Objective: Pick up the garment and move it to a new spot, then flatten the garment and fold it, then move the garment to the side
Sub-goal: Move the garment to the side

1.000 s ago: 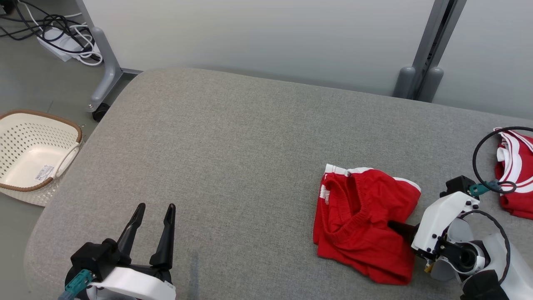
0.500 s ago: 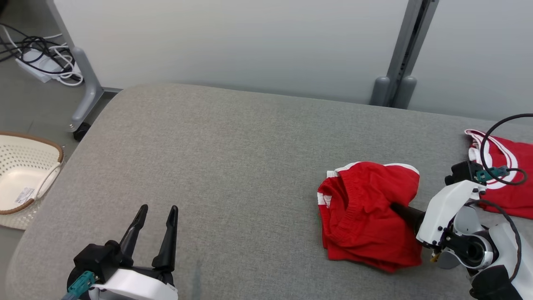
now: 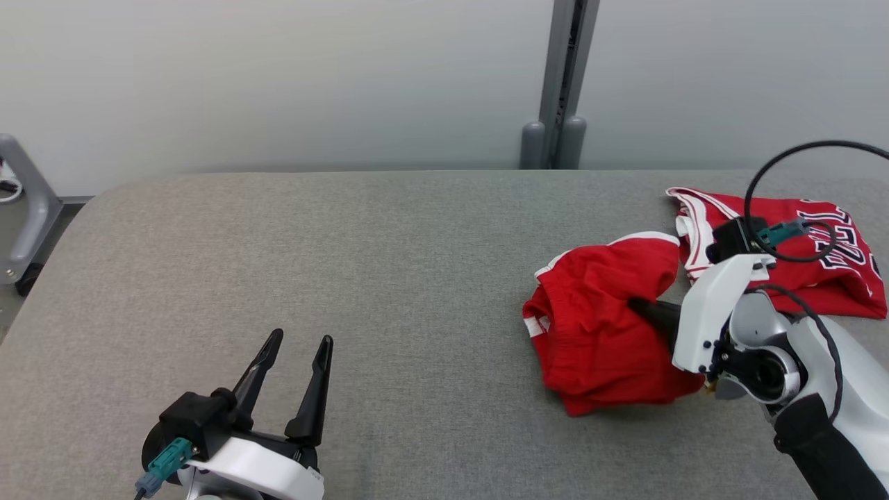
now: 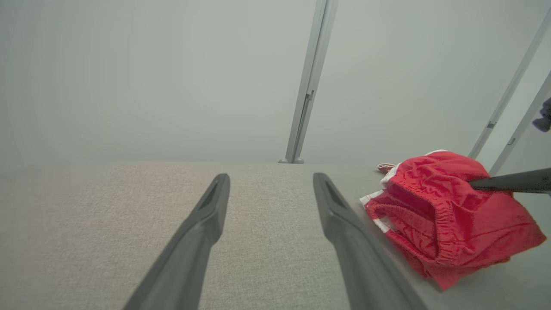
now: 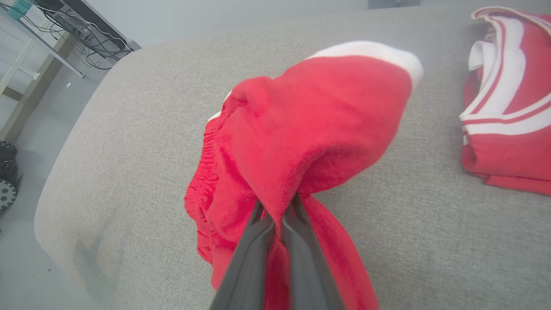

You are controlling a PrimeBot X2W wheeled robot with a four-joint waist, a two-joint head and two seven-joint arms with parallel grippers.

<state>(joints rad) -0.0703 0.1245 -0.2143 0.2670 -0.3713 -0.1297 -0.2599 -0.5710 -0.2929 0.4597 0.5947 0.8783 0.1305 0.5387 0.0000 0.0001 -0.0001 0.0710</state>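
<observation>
The garment is a pair of red shorts (image 3: 601,326) with white trim and an elastic waistband, bunched up at the right of the grey cushioned table (image 3: 389,264). My right gripper (image 3: 635,306) is shut on a fold of the shorts (image 5: 301,129), and part of the cloth hangs lifted off the surface, as the right wrist view shows around the right gripper (image 5: 279,206). The shorts (image 4: 443,211) also appear at the right of the left wrist view. My left gripper (image 3: 300,342) stands open near the front left, with nothing between its fingers.
A red jersey (image 3: 792,243) with white stripes and lettering lies at the far right of the table, just behind my right wrist. A grey post (image 3: 559,83) stands against the wall behind. A grey metal leg (image 3: 28,201) shows at the far left.
The head camera has swung right and the basket has left view. My right gripper, shut on the shorts, has lifted and drawn them up; they are more bunched.
</observation>
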